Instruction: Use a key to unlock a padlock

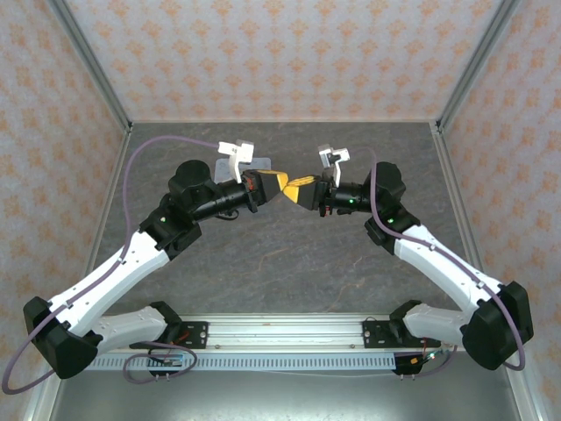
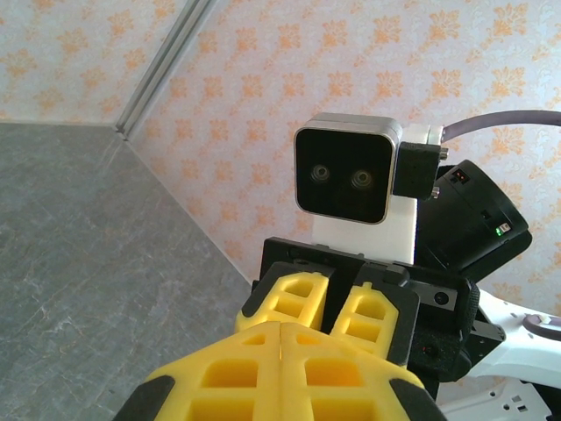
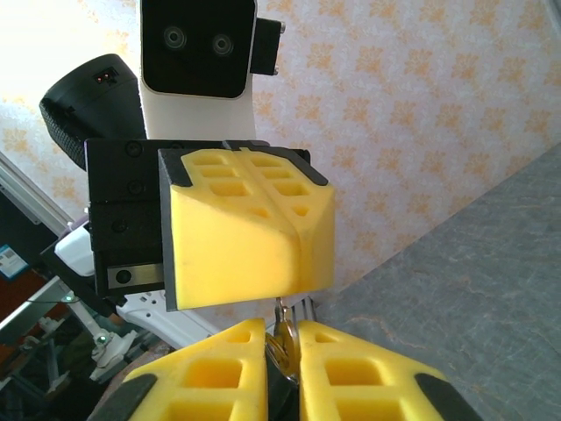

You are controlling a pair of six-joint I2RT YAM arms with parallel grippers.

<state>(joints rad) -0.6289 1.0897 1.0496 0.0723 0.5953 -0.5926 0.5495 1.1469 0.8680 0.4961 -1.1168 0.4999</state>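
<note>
Nose to nose over the table (image 1: 280, 263). Nipped a metal sliver, likely the key (image 3: 282, 335), in the right gripper (image 3: 282, 326), just beneath the left gripper (image 3: 272, 237), clamped shut. Hidden, the padlock, not inside that clamp. Looked like insertion; called next for fine alignment, then a twist.

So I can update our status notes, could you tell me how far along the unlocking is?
Done: the right end effector and the shut left end effector meet tip to tip above the table. In hand: the right one pinches a small metal piece. Left: the unlocking itself; I cannot tell whether that piece is key or padlock.
</note>
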